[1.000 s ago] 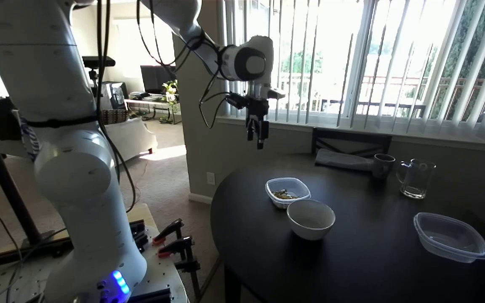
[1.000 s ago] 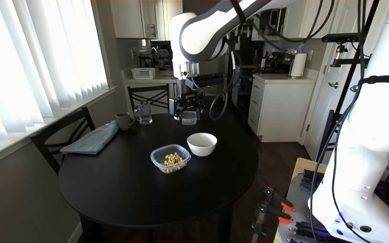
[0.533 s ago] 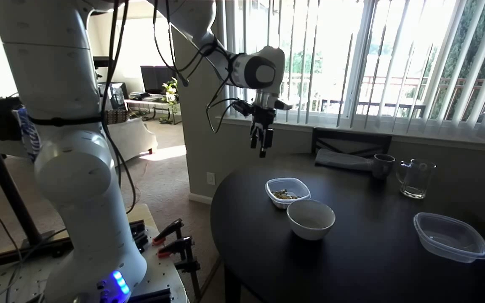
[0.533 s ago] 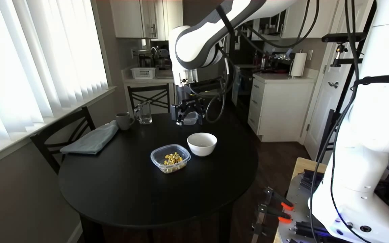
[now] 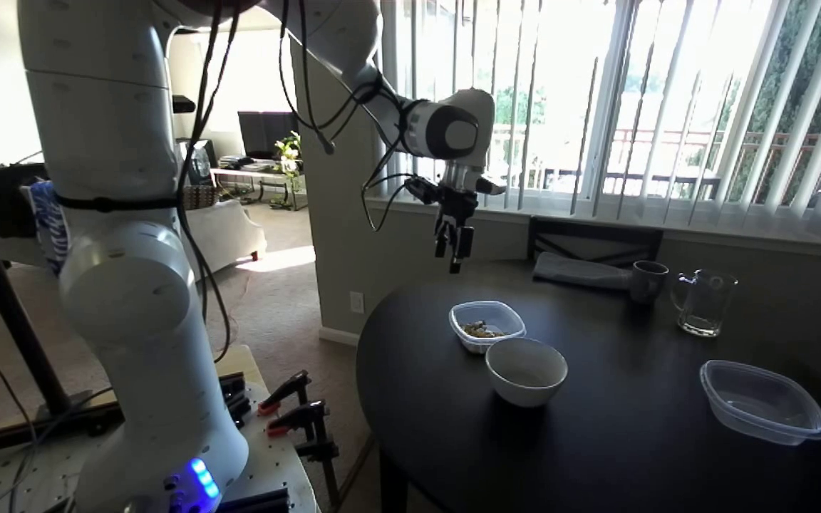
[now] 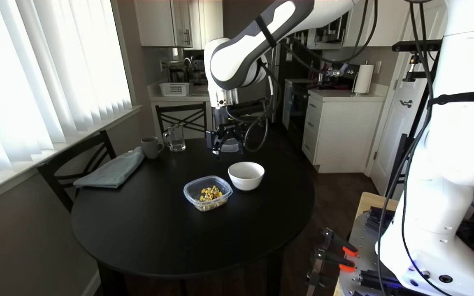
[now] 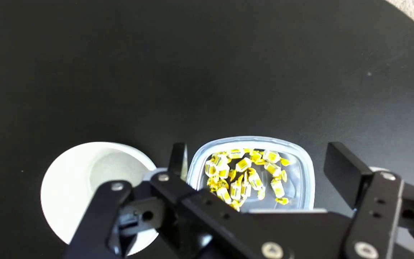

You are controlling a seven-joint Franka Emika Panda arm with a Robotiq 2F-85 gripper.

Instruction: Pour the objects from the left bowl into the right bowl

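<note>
The left bowl, a shallow translucent container with a pale rim, is on the dark table in both exterior views and in the wrist view. The objects, several small yellow-and-white wrapped pieces, lie in it. The right bowl, deeper and opaque white, stands close beside it. My gripper points down above the table, apart from both bowls. In the wrist view its fingers are wide apart with nothing between them; the left bowl appears below them, its near part hidden.
A wider clear container stands on the table; the gripper partly covers it in an exterior view. A glass mug, a grey mug and a folded cloth are near the window. Chairs stand around the table.
The arm has swung out over the table and my gripper has come lower, nearer to the bowls. The gripper stays open. The bowls and the objects have not moved.
</note>
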